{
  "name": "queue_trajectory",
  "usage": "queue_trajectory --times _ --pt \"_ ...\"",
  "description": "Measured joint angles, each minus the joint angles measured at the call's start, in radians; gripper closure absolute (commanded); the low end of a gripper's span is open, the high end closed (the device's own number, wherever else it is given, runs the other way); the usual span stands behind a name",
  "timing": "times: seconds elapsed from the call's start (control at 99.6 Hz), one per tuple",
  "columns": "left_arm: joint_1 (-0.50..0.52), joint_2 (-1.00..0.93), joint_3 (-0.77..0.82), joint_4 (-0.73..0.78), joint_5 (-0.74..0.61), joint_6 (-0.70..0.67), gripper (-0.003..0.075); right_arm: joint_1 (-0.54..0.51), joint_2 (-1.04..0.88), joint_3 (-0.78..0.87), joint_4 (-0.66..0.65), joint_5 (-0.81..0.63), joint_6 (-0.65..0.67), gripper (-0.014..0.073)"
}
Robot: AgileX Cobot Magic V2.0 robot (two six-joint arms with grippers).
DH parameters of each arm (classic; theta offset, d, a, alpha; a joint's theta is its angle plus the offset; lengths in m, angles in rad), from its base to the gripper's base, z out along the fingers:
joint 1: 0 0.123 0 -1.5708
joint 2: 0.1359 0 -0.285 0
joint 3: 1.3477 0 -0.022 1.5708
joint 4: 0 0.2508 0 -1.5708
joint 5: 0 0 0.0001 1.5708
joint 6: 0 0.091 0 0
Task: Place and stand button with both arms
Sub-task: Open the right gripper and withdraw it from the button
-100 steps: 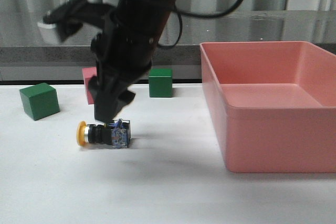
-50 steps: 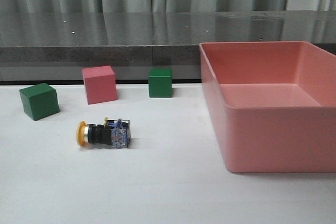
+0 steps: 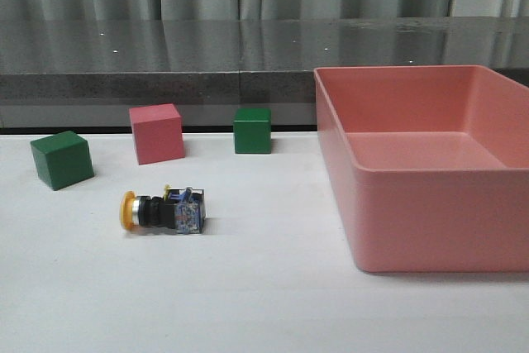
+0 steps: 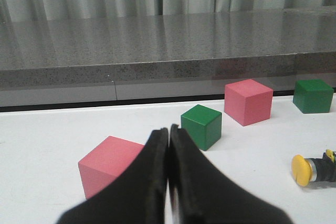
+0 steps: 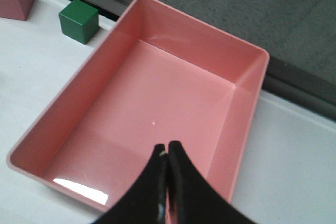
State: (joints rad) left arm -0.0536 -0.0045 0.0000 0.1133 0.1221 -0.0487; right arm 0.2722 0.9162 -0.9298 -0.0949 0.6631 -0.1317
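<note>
The button [image 3: 163,211] lies on its side on the white table, yellow cap to the left and clear bluish base to the right. Its yellow cap also shows at the edge of the left wrist view [image 4: 310,169]. No arm shows in the front view. My left gripper [image 4: 168,132] is shut and empty, low over the table, with a green cube just behind its tips. My right gripper [image 5: 167,149] is shut and empty, above the pink bin [image 5: 63,114].
The large pink bin [image 3: 339,155] stands at the right of the table. A green cube [image 3: 62,159], a pink cube [image 3: 156,132] and a second green cube [image 3: 252,130] stand behind the button. Another pink cube [image 4: 107,163] sits close to my left gripper.
Earlier a black arm stood over the button with its tips at it. It has left the front view. The button lies in the same place.
</note>
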Motion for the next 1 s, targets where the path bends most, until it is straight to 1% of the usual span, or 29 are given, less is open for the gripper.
queue_trajectory --times 0.1,0.261,0.381,0.472,0.572,0.723,0.883,1.004 --pt "0.000 0.000 0.000 0.000 0.000 0.000 0.0739 -0.027 -0.168 0.119 -0.003 -0.006 0.035 0.0655" --pt "0.000 0.000 0.000 0.000 0.000 0.000 0.0740 -0.030 -0.430 0.295 -0.003 -0.028 0.057 0.0655" --pt "0.000 0.000 0.000 0.000 0.000 0.000 0.0740 -0.030 -0.581 0.398 -0.003 -0.032 0.057 0.0655" --pt "0.000 0.000 0.000 0.000 0.000 0.000 0.0740 -0.030 -0.656 0.453 -0.003 -0.039 0.059 0.0655" --pt "0.000 0.000 0.000 0.000 0.000 0.000 0.0740 -0.030 -0.694 0.484 -0.003 -0.047 0.061 0.0655" --pt "0.000 0.000 0.000 0.000 -0.003 0.000 0.0740 -0.030 -0.699 0.500 -0.003 -0.057 0.061 0.0655" --pt "0.000 0.000 0.000 -0.009 -0.083 0.000 0.0740 -0.030 -0.699 0.502 -0.003 -0.057 0.061 0.0655" --pt "0.000 0.000 0.000 -0.081 -0.140 0.000 0.0740 -0.030 -0.699 0.504 -0.003 -0.057 0.061 0.0655"
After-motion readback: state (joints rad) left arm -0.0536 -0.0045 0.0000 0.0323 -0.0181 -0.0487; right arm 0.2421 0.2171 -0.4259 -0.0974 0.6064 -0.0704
